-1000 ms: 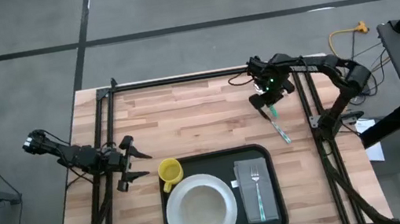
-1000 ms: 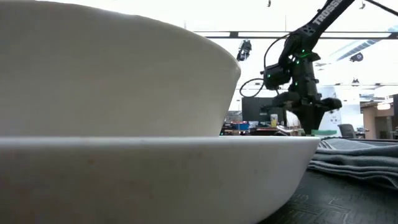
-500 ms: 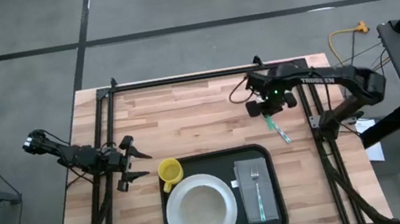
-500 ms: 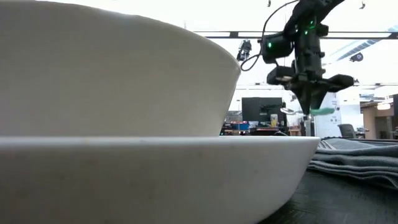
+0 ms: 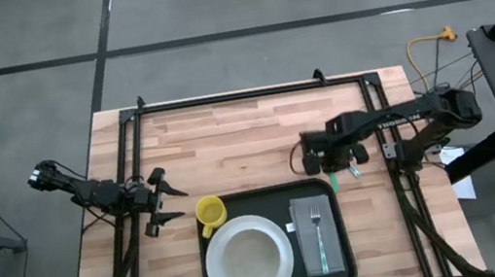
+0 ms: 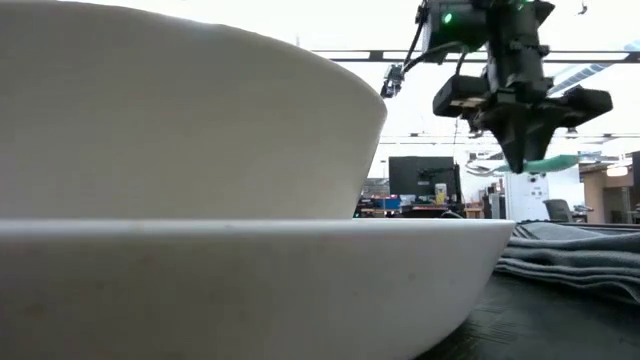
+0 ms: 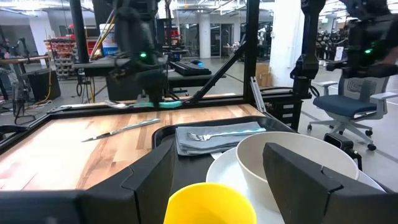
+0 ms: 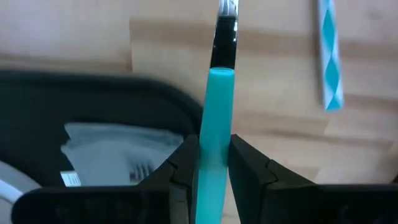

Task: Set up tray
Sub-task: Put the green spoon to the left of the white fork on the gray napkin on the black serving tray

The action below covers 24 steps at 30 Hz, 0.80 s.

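- The tray (image 5: 266, 196) lies at the near edge of the desk (image 5: 238, 140), between the two arms, and already carries a white plate (image 5: 248, 256) with a bowl (image 7: 292, 158) on it, plus a grey napkin (image 5: 319, 234) with a fork (image 5: 317, 219) laid along it.
- The right gripper (image 5: 329, 159) hangs just behind the tray's far right corner, its fingers (image 8: 180, 165) pinching a teal-handled utensil (image 8: 213, 124) by the handle; the metal end points away and I cannot tell what kind of utensil it is.
- The left gripper (image 5: 161, 202) waits at the desk's left side, fingers spread and holding nothing, near a yellow cup (image 5: 209, 212) that sits at the tray's far left corner.
- Handling, as a judgement: the tray looks stiff and light but broad, and its load would slide or rattle if tipped, so it is best left flat and not lifted by one rim. The utensil is thin, hard and smooth, and could swivel in a two-point pinch; a grip near mid-handle suits a gentle lay-down.
- Free tray floor is scarce: the likely spot is the napkin beside the fork, where the fork and the raised rim crowd the approach.
- A table knife (image 7: 121, 128) lies loose on the wood behind the tray, and its blue-and-white patterned handle (image 8: 329, 59) lies near the gripper's work.
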Tool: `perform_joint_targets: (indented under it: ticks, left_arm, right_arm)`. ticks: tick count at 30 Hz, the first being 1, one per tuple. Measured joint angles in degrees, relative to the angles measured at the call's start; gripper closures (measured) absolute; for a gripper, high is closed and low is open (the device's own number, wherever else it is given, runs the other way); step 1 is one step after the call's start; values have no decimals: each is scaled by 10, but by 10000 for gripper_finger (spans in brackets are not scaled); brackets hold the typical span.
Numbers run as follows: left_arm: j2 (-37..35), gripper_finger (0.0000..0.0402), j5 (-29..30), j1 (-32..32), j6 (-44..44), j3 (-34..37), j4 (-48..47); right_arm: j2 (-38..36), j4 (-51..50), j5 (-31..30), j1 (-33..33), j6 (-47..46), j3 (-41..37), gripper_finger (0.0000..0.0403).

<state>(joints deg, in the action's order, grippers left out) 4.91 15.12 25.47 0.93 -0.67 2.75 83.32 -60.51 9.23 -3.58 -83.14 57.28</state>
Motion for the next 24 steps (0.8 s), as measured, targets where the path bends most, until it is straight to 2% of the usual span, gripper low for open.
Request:
perform_joint_targets:
  ticks: [3, 14, 20, 24]
  left_arm:
    - [0, 178, 0, 0, 0, 0, 0]
    - [0, 178, 0, 0, 0, 0, 0]
    - [0, 178, 0, 0, 0, 0, 0]
    - [0, 178, 0, 0, 0, 0, 0]
  right_arm:
    - [3, 13, 0, 54, -62, 0, 346]
    - [40, 158, -10, 230, -299, 1, 346]
    - [96, 176, -15, 286, -345, 52, 346]
    - [144, 161, -14, 294, -341, 105, 346]
